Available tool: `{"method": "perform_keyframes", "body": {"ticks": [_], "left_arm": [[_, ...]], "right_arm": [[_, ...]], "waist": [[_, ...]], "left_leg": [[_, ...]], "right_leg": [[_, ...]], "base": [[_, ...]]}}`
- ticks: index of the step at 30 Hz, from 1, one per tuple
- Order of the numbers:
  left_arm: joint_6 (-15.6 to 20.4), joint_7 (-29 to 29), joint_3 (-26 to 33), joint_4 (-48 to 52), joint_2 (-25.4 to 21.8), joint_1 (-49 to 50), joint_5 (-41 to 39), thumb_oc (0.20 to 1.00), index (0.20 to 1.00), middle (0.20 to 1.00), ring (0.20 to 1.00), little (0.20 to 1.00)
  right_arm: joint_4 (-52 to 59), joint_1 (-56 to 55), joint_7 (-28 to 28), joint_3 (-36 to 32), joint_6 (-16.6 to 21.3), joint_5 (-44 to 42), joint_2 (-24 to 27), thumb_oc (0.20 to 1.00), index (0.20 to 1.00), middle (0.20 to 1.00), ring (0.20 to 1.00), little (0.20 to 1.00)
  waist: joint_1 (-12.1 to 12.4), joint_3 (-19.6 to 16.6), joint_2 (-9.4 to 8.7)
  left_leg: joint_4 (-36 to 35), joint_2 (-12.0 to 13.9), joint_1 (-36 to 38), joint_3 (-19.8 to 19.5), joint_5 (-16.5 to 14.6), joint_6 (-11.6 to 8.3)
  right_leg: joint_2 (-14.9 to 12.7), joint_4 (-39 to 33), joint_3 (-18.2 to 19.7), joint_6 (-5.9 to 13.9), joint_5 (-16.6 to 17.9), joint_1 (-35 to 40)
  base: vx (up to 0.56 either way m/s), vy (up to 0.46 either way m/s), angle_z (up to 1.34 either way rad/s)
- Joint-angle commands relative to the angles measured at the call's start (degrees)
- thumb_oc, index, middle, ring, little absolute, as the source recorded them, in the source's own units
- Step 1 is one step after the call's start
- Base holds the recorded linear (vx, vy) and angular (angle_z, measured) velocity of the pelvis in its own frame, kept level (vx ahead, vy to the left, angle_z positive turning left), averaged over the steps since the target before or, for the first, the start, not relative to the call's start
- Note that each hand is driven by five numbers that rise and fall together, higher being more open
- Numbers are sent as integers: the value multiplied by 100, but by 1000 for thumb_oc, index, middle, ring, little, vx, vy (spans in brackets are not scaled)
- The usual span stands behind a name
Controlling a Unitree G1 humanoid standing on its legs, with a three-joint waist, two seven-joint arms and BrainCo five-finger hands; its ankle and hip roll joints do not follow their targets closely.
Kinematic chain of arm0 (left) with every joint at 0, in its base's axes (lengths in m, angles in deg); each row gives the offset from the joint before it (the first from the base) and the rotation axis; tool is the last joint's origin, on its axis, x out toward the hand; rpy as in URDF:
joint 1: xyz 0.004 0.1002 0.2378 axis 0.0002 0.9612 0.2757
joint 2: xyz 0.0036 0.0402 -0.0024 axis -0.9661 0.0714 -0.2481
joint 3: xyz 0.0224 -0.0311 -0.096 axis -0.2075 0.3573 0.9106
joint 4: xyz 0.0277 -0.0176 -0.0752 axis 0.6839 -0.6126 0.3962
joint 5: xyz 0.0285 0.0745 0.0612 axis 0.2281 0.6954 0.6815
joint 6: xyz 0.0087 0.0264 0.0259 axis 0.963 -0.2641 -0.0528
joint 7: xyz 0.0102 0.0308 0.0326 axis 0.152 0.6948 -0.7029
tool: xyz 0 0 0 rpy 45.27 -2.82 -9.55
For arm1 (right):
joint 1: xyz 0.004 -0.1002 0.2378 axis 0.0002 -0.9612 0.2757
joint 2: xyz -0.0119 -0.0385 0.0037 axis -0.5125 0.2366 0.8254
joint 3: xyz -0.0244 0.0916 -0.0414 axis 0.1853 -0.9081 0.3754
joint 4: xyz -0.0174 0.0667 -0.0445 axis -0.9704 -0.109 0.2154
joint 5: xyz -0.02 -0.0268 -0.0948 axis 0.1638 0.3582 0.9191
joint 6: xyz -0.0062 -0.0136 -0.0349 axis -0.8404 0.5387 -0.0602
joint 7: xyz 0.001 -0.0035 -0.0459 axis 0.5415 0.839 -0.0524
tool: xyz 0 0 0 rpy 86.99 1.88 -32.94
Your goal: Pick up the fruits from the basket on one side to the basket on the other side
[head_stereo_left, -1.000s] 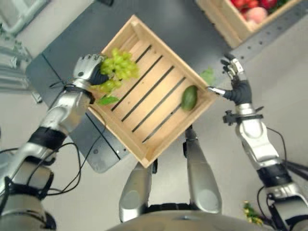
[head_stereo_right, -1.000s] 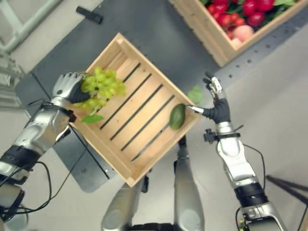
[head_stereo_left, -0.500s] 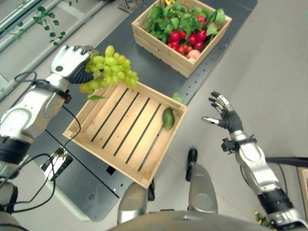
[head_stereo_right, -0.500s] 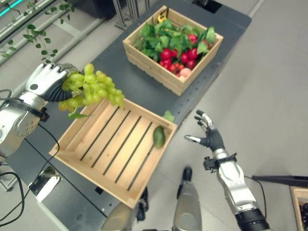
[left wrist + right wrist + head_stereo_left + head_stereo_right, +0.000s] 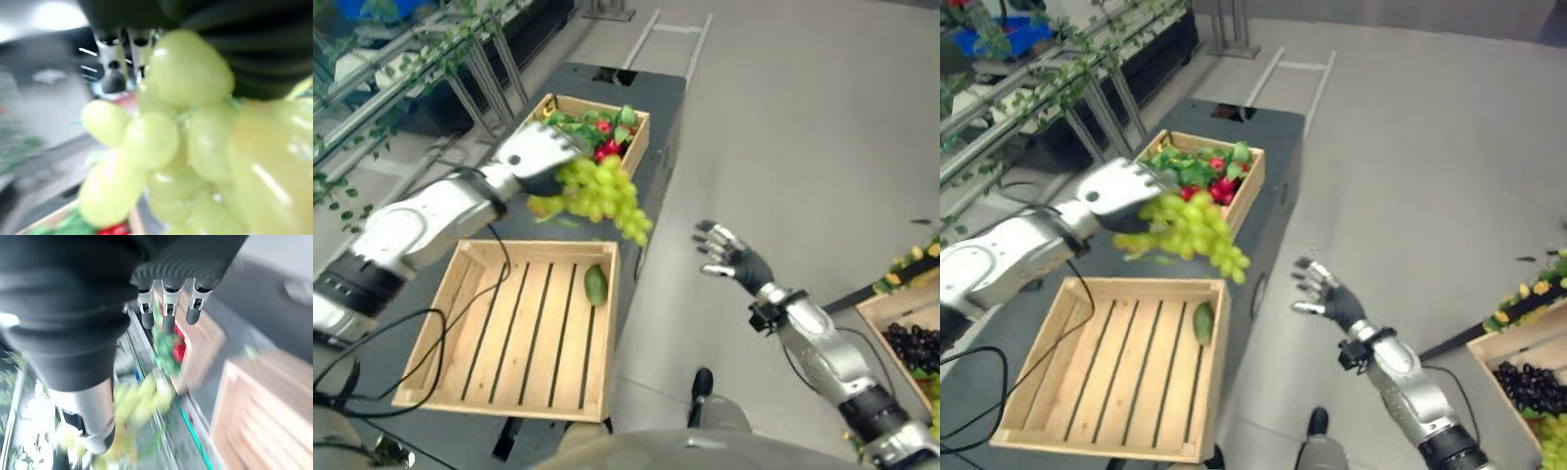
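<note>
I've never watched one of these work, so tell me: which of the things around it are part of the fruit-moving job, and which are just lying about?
Part of the job:
- green grapes, held in the left hand
- near crate, with a green fruit in it
- far crate, full of fruit and leaves

Also part of the job, not just lying about:
- crate of dark grapes on the floor
- right hand, open and about to take the grapes

Around me, apart from the work:
- Dark grey platform [image 5: 658, 106], long, its far end bare.
- Grey floor [image 5: 803, 147] to my right.
- Pale metal ladder-like frame [image 5: 671, 39], flat on the floor beyond the platform's far end.
- Metal rails hung with leafy vine [image 5: 1058, 88], along the platform's left edge.
- Blue object [image 5: 999, 34] behind the rails; I cannot tell what it is.
- Black rod [image 5: 1459, 338] on the floor, far right.
</note>
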Motion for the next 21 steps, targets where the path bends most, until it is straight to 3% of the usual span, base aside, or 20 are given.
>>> {"method": "perform_keyframes", "body": {"ticks": [1,13,21], "left_arm": [[37,-41,-81,51,-230,-1077,-67,200,200,200,200,200],[370,226,-1668,376,302,-2672,-346,200,200,200,200,200],[410,291,-1848,513,473,-2837,-283,200,200,200,200,200]], "right_arm": [[597,809,-186,209,21,-619,-40,1000,1000,1000,1000,1000],[1026,1991,-598,1471,-427,-2408,402,1000,1000,1000,1000,1000],[1343,2305,-619,1744,-457,-2648,462,1000,1000,1000,1000,1000]], "waist": [[-32,-144,-237],[-141,-401,-77],[-155,-445,5]], "left_leg": [[-123,-247,-45,-129,123,3],[-378,-38,230,-165,386,-174],[-394,-29,341,-114,385,-206]], "right_leg": [[-464,-410,240,958,-131,1068],[-153,-711,200,822,-282,1458],[-130,-834,212,808,-252,1585]], "base": [[0,-48,-14],[16,-55,-3],[0,0,0]]}}
